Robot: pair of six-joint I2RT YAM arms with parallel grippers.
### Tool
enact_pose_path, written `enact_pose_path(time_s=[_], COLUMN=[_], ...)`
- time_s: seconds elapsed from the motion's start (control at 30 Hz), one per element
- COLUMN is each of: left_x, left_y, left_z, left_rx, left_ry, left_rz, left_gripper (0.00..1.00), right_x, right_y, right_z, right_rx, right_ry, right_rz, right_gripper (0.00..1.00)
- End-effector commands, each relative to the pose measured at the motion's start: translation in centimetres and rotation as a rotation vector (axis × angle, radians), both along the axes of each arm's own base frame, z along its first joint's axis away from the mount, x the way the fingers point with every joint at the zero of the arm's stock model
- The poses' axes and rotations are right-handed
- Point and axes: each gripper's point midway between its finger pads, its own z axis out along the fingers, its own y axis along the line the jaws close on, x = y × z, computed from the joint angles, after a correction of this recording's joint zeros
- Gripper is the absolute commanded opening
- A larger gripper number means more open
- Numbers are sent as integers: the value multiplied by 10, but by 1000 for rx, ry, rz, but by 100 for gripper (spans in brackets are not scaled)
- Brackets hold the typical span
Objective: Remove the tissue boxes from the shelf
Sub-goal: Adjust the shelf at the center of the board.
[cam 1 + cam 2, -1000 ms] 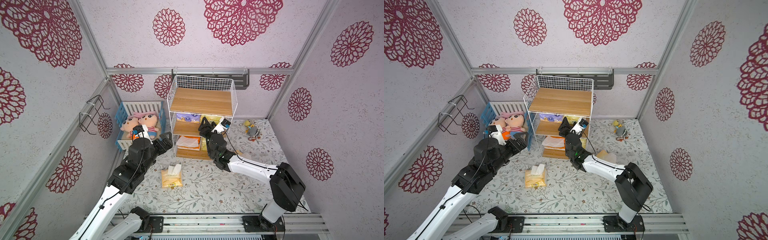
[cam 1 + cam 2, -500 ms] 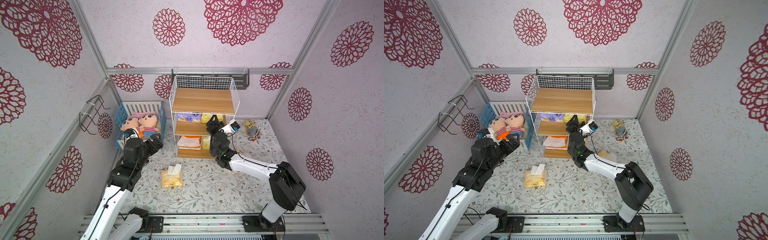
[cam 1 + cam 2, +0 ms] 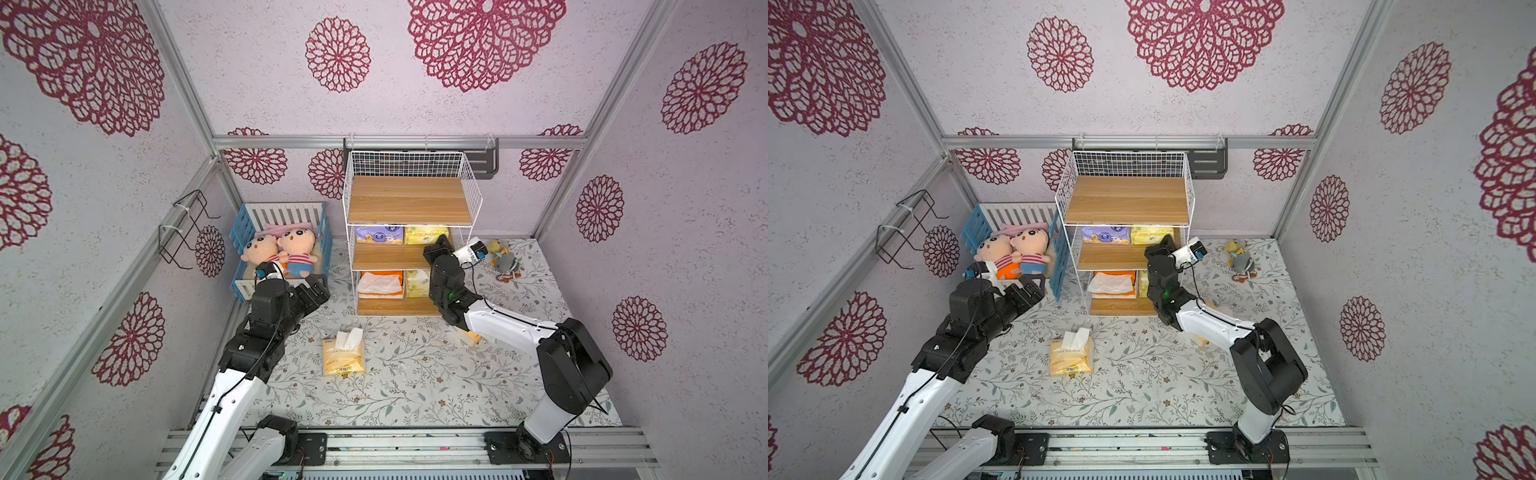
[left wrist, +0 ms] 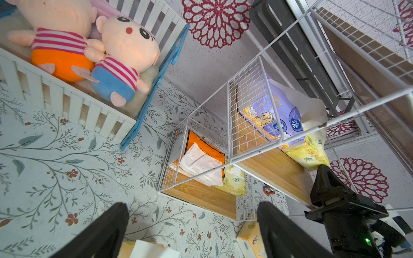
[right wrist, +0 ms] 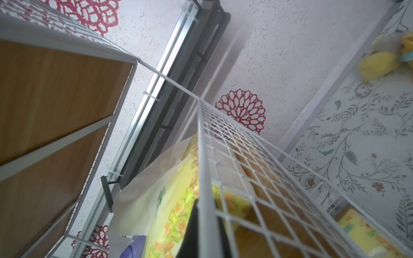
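Observation:
The shelf (image 3: 409,208) (image 3: 1125,205) stands against the back wall. Its middle board holds a purple tissue box (image 3: 379,235) (image 4: 274,111) and a yellow-green one (image 3: 426,235) (image 5: 174,201). On the bottom board are an orange one topped with white tissue (image 3: 380,284) (image 4: 201,154) and another yellow-green one (image 3: 417,282). A pale yellow-orange pack (image 3: 343,357) lies on the floor, a second (image 3: 471,336) under my right arm. My right gripper (image 3: 441,243) (image 5: 195,214) is shut at the shelf's front right post, against the yellow-green pack's edge. My left gripper (image 3: 316,291) (image 4: 192,214) is open and empty, left of the shelf.
A blue-and-white crib (image 3: 249,232) with two plush dolls (image 3: 282,249) stands left of the shelf. A small plush toy (image 3: 503,259) lies on the floor at the back right. A black rack (image 3: 486,162) hangs behind the shelf, a wire holder (image 3: 187,228) on the left wall.
My left gripper drew back from the shelf toward the crib side. My right gripper shifted right along the middle tier to the front post, and its jaws closed.

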Motion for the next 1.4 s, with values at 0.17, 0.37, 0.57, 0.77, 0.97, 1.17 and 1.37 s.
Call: enact_pose_path(time_s=[0.17, 0.37, 0.57, 0.77, 0.97, 1.17, 1.37], left_x=[5, 17, 47, 67, 85, 115, 137], left_y=[-3, -9, -24, -31, -33, -33, -38], left_z=[4, 19, 30, 41, 36, 28, 34], left_rx=[-10, -8, -3, -9, -22, -67, -107], left_ry=[-29, -76, -89, -112, -116, -109, -143], left_rz=[-23, -53, -128, -158, -157, -166, -207], left_gripper=[97, 97, 97, 97, 97, 97, 97], right_x=[-19, -47, -64, -62, -63, -72, -89], right_y=[-17, -37, -79, -111, -110, -53, -19], right_z=[23, 47, 51, 53, 64, 88, 95], right_rx=[-74, -138, -168, -230, -296, -391, -425], right_ry=[-26, -59, -38, -12, -43, -132, -185], right_rz=[52, 45, -29, -58, 21, 197, 233], right_gripper=[0, 0, 0, 0, 0, 9, 37])
